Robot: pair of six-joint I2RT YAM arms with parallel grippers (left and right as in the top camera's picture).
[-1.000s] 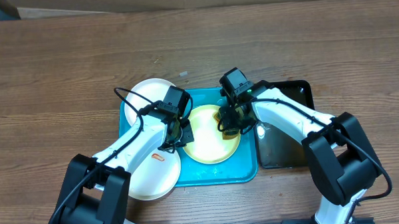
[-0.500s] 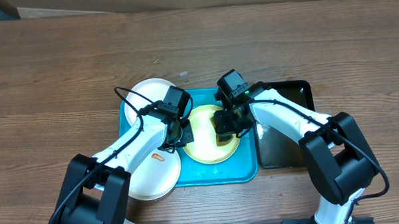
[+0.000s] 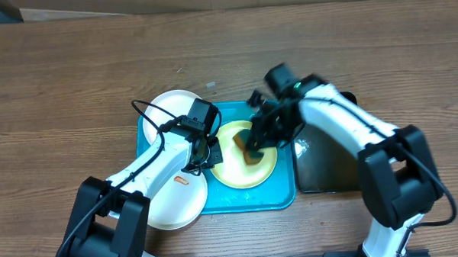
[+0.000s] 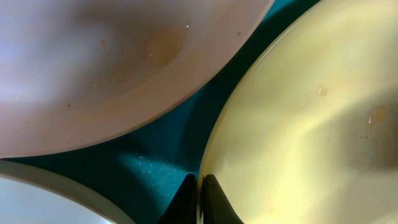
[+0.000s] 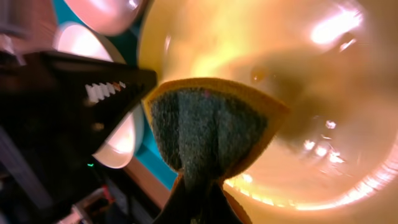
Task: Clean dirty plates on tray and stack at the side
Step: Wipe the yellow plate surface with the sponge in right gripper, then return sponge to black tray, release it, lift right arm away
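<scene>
Pale yellow-green plate [image 3: 234,172] glossy, droplets, on turquoise tray [image 3: 251,202]; left gripper [image 4: 199,196] clamped on its rim; right gripper [image 3: 258,139] angled over plate, gripping green-orange sponge [image 5: 211,134]

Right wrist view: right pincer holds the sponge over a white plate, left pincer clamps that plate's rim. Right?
No. The sponge in the right pincer is over the pale yellow-green plate, not a white one, as the right wrist view shows. The left pincer does clamp that plate's rim.
</scene>
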